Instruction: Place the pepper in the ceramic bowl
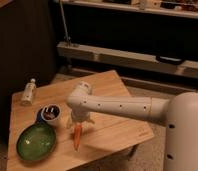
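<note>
The pepper point(77, 137) is a small slim orange-red piece lying on the wooden table point(117, 132), tip toward the front edge. The green ceramic bowl point(37, 141) sits to its left near the table's front left corner and holds nothing. My gripper point(80, 121) hangs from the white arm and sits right over the pepper's top end, close to but not touching it. The arm reaches in from the right across the table.
A small white cup with dark contents point(51, 113) stands just behind the bowl, left of the gripper. A small pale bottle point(28, 91) lies at the table's back left. A dark shelf unit point(142, 50) runs behind the table.
</note>
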`<state>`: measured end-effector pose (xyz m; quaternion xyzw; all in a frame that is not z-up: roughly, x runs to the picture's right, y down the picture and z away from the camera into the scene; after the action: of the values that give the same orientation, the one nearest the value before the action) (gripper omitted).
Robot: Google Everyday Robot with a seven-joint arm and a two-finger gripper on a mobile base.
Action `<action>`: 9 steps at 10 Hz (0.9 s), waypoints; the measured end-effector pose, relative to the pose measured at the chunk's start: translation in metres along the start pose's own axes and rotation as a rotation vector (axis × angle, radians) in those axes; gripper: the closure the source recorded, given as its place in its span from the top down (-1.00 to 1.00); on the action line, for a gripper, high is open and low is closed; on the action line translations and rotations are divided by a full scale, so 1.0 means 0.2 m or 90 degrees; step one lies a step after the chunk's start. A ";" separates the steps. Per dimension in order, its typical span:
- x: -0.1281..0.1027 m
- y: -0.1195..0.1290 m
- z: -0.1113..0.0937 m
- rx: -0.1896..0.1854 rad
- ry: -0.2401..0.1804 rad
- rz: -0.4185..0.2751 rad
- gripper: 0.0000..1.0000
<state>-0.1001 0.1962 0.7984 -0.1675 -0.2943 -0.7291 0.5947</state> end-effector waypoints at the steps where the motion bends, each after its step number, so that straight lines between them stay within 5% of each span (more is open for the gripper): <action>1: -0.01 -0.02 0.02 0.005 0.001 -0.006 0.60; 9: -0.05 -0.11 0.12 0.006 -0.006 -0.024 0.51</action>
<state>-0.1223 0.2211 0.8057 -0.1629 -0.3039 -0.7378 0.5803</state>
